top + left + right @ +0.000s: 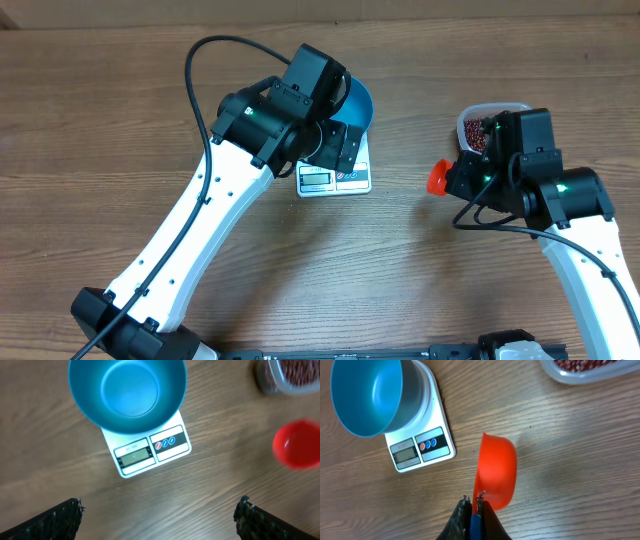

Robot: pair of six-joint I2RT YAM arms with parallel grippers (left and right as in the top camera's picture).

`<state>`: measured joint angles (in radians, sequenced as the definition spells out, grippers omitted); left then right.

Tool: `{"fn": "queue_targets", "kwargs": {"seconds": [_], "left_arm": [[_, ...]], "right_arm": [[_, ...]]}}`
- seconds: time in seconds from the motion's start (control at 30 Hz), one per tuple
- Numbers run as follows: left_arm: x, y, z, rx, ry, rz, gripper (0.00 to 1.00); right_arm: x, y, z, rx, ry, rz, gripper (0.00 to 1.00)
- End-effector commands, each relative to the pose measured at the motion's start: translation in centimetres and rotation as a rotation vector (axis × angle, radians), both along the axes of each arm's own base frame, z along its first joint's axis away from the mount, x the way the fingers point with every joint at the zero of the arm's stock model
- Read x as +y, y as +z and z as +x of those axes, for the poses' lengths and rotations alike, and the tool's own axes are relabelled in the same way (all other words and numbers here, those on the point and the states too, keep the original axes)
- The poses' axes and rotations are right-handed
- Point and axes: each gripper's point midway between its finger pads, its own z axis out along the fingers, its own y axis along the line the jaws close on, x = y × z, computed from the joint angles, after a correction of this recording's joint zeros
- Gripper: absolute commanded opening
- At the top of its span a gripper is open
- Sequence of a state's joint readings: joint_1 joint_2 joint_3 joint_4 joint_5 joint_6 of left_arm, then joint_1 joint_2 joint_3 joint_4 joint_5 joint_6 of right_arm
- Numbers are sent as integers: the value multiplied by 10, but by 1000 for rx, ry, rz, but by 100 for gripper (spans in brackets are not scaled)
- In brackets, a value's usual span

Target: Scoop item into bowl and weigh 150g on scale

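The blue bowl [127, 392] stands empty on the white scale [150, 452], with the display toward the table's front. My left gripper [160, 522] hovers open above the scale, nothing between its fingers [57, 522]. In the overhead view the left gripper [343, 147] covers part of the bowl [358, 103] and scale [335, 180]. My right gripper [474, 505] is shut on the blue handle of a red scoop [496, 470], held right of the scale [420, 445]. The red-brown beans [580, 364] lie in a clear tub.
The clear plastic tub [470, 118] sits at the back right, partly under the right arm. The red scoop [437, 177] hangs between tub and scale. Bare wooden table surrounds them.
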<state>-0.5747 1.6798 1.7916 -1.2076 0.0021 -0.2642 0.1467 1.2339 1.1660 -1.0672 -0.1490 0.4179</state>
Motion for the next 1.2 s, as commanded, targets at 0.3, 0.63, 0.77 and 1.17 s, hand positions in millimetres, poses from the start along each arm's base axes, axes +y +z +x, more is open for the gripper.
{"fn": "queue_targets", "kwargs": {"seconds": [0.3,0.63,0.77,1.17], "left_arm": [[1,6,2,-66,-164,73,73],[-4,-17,7,-12,-168,101,4],[-6,-29,10,15,-170,116,4],[-11,-98,18,176,-177,201,5]], "right_arm": [[-2,25,7,-74,-3,-17,5],[-1,25,8,-76,0,-11,6],[0,26,9,-81,2,-6,6],[0,27,9,-84,2,-6,7]]}}
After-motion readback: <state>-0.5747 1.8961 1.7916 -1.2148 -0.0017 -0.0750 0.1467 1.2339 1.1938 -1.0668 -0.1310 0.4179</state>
